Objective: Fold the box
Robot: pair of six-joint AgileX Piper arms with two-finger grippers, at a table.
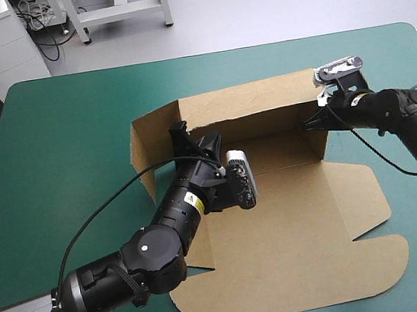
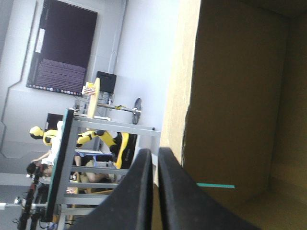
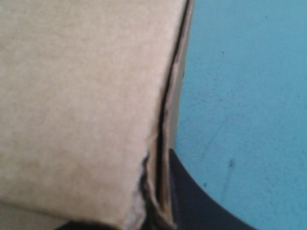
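small yellow warning-triangle sticker (image 1: 191, 199) on the left arm (image 1: 159, 249); its print too small to read. nothing else legible.

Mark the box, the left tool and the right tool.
box (image 1: 298, 252): high view, on its flat front panel.
left tool (image 2: 156, 153): left wrist view, between its fingertips.
right tool (image 1: 312, 121): high view, between its fingertips, at the raised right wall.

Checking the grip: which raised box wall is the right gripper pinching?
The short right-end wall; the right gripper is shut on it. The far wall is longer, the left wall beside the left gripper.
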